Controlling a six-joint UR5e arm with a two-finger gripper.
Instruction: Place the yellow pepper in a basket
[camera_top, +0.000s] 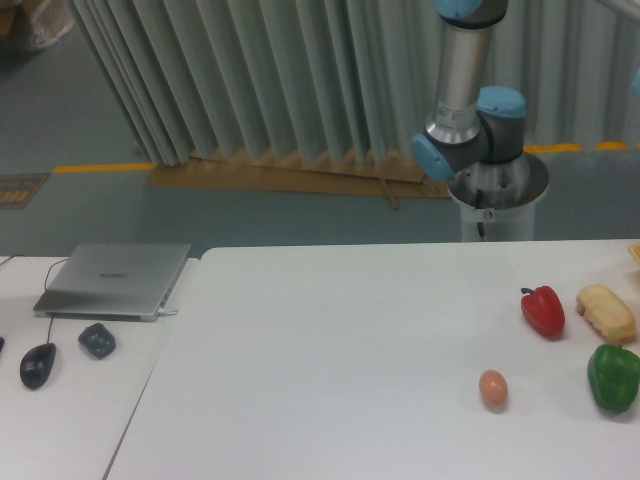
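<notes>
Transport toward a basket is judged to be the step in hand, though neither the yellow pepper nor the gripper is seen anywhere in the view; both are taken to be beyond the right edge. Whether the fingers are apart, together or clamped on the pepper cannot be told. No basket is shown either, so the drop point cannot be placed. Only the robot arm, its upright link and blue joint, is visible at the top, right of centre, above the pedestal. Left on the white table are a red bell pepper, a bread roll just beside it, a green bell pepper nearer, and an egg. The next move is judged to call for lowering over the basket and release. A laptop and mouse lie far left.
</notes>
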